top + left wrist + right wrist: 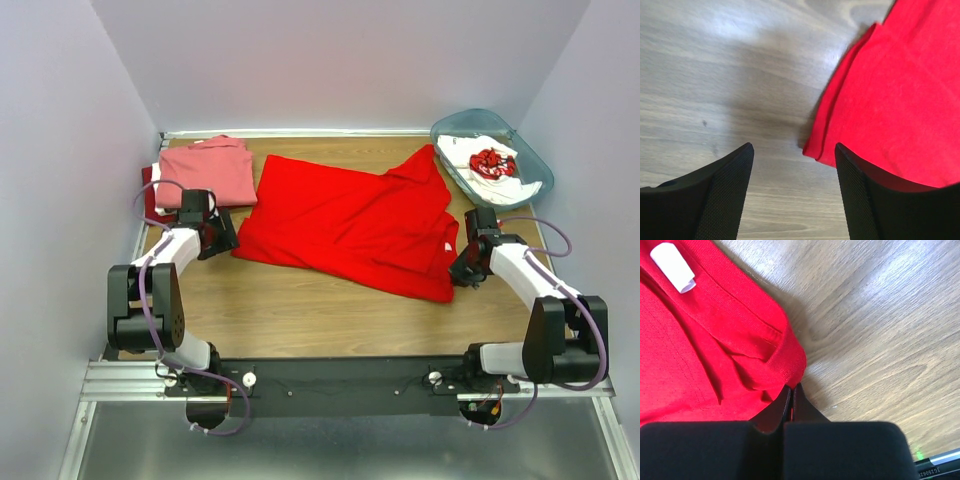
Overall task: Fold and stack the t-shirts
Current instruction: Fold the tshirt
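The left gripper [793,150] holds its black fingers [725,195] wide apart over the wooden table [715,75]; the red shirt [890,100] has its folded corner between them, just beside the right-hand one

Bright red shirt [350,225], white label [673,266]. Left of it, salmon-pink shirt [208,172]. Right of it, white shirt [470,152] with red print, in teal bin [452,124].

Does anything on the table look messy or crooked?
Yes. The bright red t-shirt lies slanted across the middle of the table. Its right end is bunched into rumpled folds, with the white neck label showing. The salmon-pink t-shirt at the back left looks neatly folded by comparison.
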You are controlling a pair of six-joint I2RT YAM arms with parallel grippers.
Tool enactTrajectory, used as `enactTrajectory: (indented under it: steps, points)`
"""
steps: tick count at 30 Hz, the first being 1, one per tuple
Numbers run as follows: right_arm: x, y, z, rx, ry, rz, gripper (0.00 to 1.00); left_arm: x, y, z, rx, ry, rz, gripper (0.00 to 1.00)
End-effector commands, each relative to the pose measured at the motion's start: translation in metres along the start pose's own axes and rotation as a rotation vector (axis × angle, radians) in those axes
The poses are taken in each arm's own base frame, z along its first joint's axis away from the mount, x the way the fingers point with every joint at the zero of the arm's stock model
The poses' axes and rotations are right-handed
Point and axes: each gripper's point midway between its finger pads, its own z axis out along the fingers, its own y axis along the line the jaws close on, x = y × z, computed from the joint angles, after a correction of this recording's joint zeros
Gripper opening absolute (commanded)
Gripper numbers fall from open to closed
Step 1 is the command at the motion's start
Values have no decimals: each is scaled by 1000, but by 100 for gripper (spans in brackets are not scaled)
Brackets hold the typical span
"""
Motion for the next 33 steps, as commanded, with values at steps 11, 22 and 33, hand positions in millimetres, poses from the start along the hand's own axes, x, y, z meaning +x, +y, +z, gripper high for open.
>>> enactTrajectory:
  steps: [11, 22, 33]
  points:
    - [-9, 1, -6, 10, -15, -7, 0, 42, -22, 15, 24, 82, 30, 55]
    - [-9, -5, -9, 17, -26, -18, 1, 17, -19, 5, -16, 25, 80, 0]
    - [-11, -18, -11, 54, -29, 15, 1, -13, -15, -24, -83, -38, 81, 0]
